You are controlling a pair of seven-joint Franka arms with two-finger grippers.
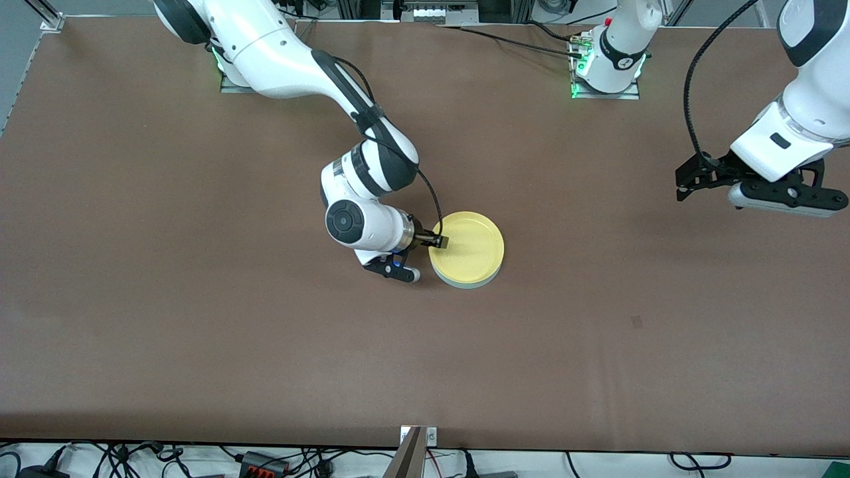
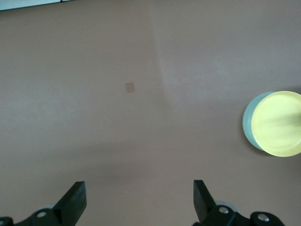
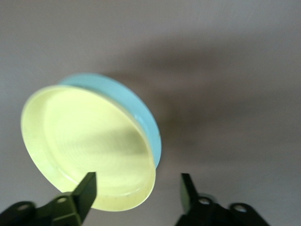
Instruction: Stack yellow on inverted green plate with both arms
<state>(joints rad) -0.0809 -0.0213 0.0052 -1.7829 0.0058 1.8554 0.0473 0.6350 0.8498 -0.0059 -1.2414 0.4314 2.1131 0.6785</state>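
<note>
Brown desk [image 1: 199,332] carries yellow [image 1: 473,247] stacked on the green plate [image 1: 465,283]. Right claw [image 1: 435,243] straddles yellow's rim, released; left claw [image 1: 704,176] waits well apart, spread wide.

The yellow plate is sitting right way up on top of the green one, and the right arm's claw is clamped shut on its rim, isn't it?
Not quite. The yellow plate does sit right way up on the green plate, but the right claw is not clamped: its fingers stand open astride the rim, as the right wrist view shows. The left claw waits open over bare table toward the left arm's end.
</note>
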